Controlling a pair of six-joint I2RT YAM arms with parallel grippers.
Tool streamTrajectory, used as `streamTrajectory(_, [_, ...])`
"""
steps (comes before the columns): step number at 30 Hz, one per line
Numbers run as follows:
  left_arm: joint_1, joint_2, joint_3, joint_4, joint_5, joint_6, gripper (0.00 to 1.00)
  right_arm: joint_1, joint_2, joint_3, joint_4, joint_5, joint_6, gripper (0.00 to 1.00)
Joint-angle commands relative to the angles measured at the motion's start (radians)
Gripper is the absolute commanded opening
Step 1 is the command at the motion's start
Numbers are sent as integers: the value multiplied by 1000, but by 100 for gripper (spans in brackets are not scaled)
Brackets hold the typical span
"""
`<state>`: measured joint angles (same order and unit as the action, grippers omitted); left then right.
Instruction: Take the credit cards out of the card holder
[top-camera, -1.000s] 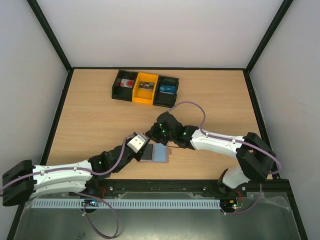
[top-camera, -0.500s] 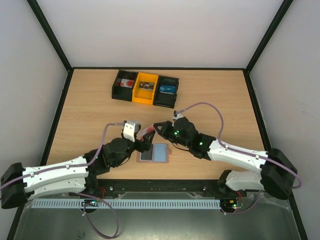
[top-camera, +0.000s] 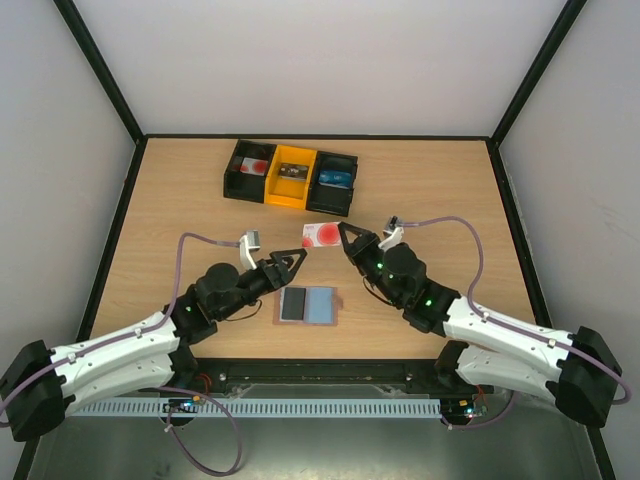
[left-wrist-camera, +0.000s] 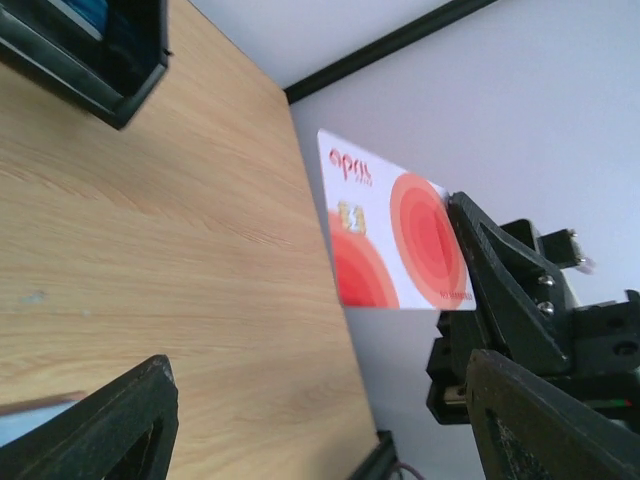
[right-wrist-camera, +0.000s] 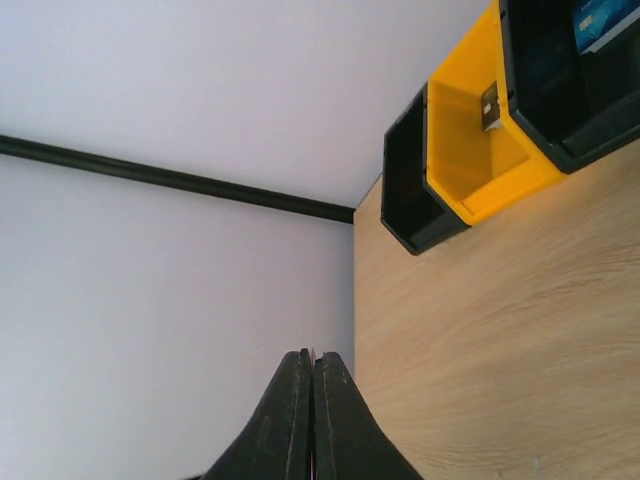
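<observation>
Top external view: we held the reddish card (top-camera: 322, 235) pinched in our right hand (top-camera: 344, 234) above the tabletop (top-camera: 200, 220); our left hand (top-camera: 297, 265) stood open.

Bare table (top-camera: 180, 225) separates bins (top-camera: 290, 178) from card holder (top-camera: 306, 305).

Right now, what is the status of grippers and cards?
Left gripper open, empty. Right gripper shut on red card, held above table. Card holder flat on table, unobstructed.

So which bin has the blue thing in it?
The right-hand black bin, beside the orange bin; the left black bin holds something red and white.
</observation>
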<state>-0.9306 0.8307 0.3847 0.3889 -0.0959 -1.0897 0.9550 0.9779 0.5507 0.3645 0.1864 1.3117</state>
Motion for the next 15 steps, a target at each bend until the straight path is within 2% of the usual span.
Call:
streamTrajectory(1, [11,10,-19,165,81,-133,79,-2,-39,-21,67,81,36,2])
streamTrajectory(8, [46,27,-43,269,137,-172,75,-1,-77,-37,61,66,42,2])
streamTrajectory(15, [73,82,-35,351,224,-210,66,-1,-117,-66,72,48,81,2])
